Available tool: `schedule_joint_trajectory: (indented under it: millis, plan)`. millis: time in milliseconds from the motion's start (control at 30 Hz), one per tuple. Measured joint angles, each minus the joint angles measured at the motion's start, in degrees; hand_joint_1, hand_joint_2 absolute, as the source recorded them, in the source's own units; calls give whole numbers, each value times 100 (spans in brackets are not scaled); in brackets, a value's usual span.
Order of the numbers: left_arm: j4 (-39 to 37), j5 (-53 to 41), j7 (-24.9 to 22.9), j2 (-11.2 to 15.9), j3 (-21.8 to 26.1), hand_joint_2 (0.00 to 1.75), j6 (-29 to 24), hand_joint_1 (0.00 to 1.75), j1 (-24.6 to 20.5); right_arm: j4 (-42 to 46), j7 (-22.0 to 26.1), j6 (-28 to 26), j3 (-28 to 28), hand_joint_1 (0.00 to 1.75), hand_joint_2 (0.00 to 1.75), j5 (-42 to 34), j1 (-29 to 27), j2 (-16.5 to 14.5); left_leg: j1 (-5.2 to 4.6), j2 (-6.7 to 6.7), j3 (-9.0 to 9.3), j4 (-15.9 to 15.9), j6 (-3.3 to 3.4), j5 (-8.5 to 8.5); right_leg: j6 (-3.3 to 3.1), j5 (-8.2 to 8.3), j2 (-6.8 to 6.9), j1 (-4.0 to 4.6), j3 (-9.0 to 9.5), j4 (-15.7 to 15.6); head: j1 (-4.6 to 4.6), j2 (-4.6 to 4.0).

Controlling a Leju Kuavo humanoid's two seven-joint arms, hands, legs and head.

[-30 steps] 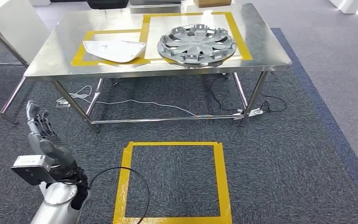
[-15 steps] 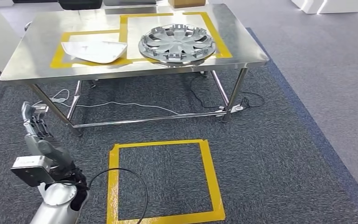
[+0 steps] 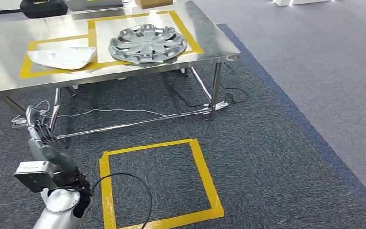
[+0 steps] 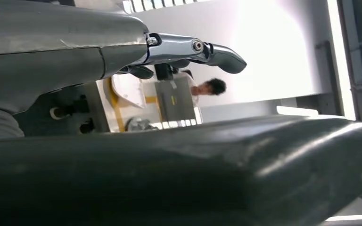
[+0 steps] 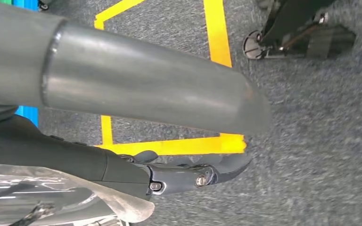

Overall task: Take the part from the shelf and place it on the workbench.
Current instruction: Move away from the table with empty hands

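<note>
Two parts rest on the steel workbench (image 3: pixel 209 40): a ribbed round hubcap (image 3: pixel 147 44) and a flat white panel (image 3: pixel 62 57). The left hand (image 3: pixel 40 136) is empty, fingers straight (the right hand (image 5: pixel 169 176), over carpet, I cannot tell).

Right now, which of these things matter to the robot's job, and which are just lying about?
Job: steel workbench; wheel cover and white panel lying in its taped outlines; left hand, empty.
Lying about: black bag and cardboard box at the bench's far edge; cables under it.
</note>
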State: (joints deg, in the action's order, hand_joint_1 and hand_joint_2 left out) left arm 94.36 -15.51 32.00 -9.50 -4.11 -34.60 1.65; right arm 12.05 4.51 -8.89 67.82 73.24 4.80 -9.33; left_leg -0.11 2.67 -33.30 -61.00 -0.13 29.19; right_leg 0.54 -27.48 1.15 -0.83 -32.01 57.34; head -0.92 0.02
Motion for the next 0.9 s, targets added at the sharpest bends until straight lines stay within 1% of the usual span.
schedule_joint_trajectory:
  millis: [33,67,100,133,167,200,233,267,300,333,367,400,433,467,500,533,567,600,633,667,700,733,767,800,833,867,900]
  plan:
    - [7,-1,-1,3,1,0,0,0,12,1,-4,-8,1,0,0,0,5,-2,13,-106,-124,-311,-27,198,-24,16,-40,-2,-17,-1,-10,0]
    - [10,-2,-2,5,1,0,-1,0,28,1,-7,-17,1,0,0,1,9,-2,20,-171,-285,-705,-41,406,-42,29,-86,1,-38,0,-18,0]
    - [11,-2,-3,8,2,0,-1,0,46,2,-9,-25,1,0,0,1,11,-1,25,-197,-433,-1070,-47,563,-52,41,-136,6,-58,2,-19,0]
    - [11,-1,-4,10,2,0,-2,0,59,2,-14,-31,1,0,0,0,8,-1,26,-205,-514,-1282,-45,614,-56,53,-191,10,-75,6,-20,1]
    - [11,-1,-4,11,2,0,-3,0,68,2,-19,-32,1,0,0,-1,5,0,26,-212,-499,-1287,-34,554,-54,63,-249,14,-87,10,-20,1]
    - [11,-1,-4,12,1,0,-4,0,71,2,-26,-32,1,0,0,-2,2,-1,26,-234,-375,-1062,-13,391,-46,72,-310,16,-93,15,-20,1]
    - [11,-2,-4,13,0,0,-4,0,71,1,-32,-32,1,0,0,-1,2,-2,26,-290,-182,-686,19,179,-37,81,-370,16,-96,20,-21,1]
    - [12,-2,-4,14,0,0,-4,0,71,1,-36,-31,1,0,0,-1,4,-10,26,-393,11,-298,56,17,-22,89,-422,20,-103,27,-19,0]
    - [13,-2,-5,14,0,0,-5,0,71,0,-39,-31,1,0,0,0,9,-19,27,-489,161,23,85,-85,-3,99,-470,23,-115,37,-17,0]
    - [15,-3,-7,14,0,0,-8,0,72,0,-40,-32,1,0,0,1,13,-27,22,-557,238,208,103,-117,27,114,-512,19,-142,44,-16,0]
    - [16,-4,-8,14,1,0,-11,0,72,0,-41,-32,1,0,0,1,12,-35,15,-584,254,273,111,-101,62,133,-549,10,-170,46,-15,0]
    - [18,-5,-10,14,1,0,-15,0,72,0,-43,-33,1,0,0,1,7,-35,6,-557,251,295,115,-105,98,153,-583,-3,-191,40,-17,0]
    - [23,-5,-11,13,2,0,-19,0,71,1,-47,-34,1,0,0,1,-3,-34,12,-511,249,318,132,-127,134,159,-588,-16,-227,43,-19,0]
    - [29,-5,-11,10,2,0,-21,0,70,1,-51,-38,1,0,0,1,-9,-34,23,-464,253,347,157,-152,161,124,-534,-16,-266,86,-15,0]
    - [36,-6,-11,7,2,0,-21,0,72,1,-56,-41,1,0,0,2,-8,-33,36,-408,256,377,183,-178,185,18,-444,-13,-349,235,0,0]
    - [42,-5,-11,4,3,0,-22,0,79,2,-63,-44,0,0,0,5,-2,-33,49,-343,254,404,205,-201,205,-146,-336,-10,-483,502,15,1]
    - [45,-5,-11,4,4,0,-22,0,91,1,-67,-46,-1,0,0,9,4,-34,44,-285,244,405,215,-205,224,-339,-239,-8,-641,855,29,1]
    - [46,-5,-11,4,5,0,-22,0,104,1,-72,-46,-2,0,0,13,8,-34,41,-221,232,403,219,-207,243,-515,-189,-13,-814,1245,39,1]
    - [46,-5,-11,4,6,0,-22,0,115,1,-76,-47,-3,0,0,16,5,-34,38,-157,224,402,220,-208,260,-605,-165,-19,-927,1521,39,1]
    - [46,-5,-11,4,6,0,-22,0,121,1,-78,-49,-3,0,0,18,-2,-33,36,-98,219,400,220,-209,273,-591,-148,-23,-942,1606,39,1]
    - [46,-5,-11,3,6,0,-22,0,124,1,-79,-50,-2,0,0,18,-8,-32,36,-45,219,397,216,-208,280,-491,-129,-26,-859,1495,41,1]
    - [46,-5,-11,3,6,0,-22,0,125,2,-80,-52,-2,0,0,18,-12,-29,37,2,223,391,208,-205,279,-314,-82,-28,-657,1155,40,2]
    - [46,-5,-11,3,6,0,-22,0,125,2,-80,-55,-2,0,0,20,-10,-26,33,45,226,381,190,-196,273,-169,15,-24,-425,738,42,2]
    - [49,-4,-11,4,7,0,-22,0,126,2,-81,-57,-2,0,0,23,-1,-25,19,85,223,361,164,-183,247,-71,98,-14,-226,387,42,2]
    - [51,-4,-11,5,8,0,-22,0,126,2,-83,-58,-2,0,0,27,6,-23,4,122,218,344,133,-175,213,-18,160,-3,-88,136,34,2]
    - [54,-3,-11,5,8,0,-22,0,127,2,-86,-57,-2,0,0,33,8,-23,-12,158,212,331,102,-172,176,-24,182,12,-41,42,28,1]
    - [56,-2,-11,5,7,0,-22,0,127,2,-89,-54,-2,0,0,38,4,-24,-20,193,207,323,77,-174,133,-18,140,24,-42,40,24,1]
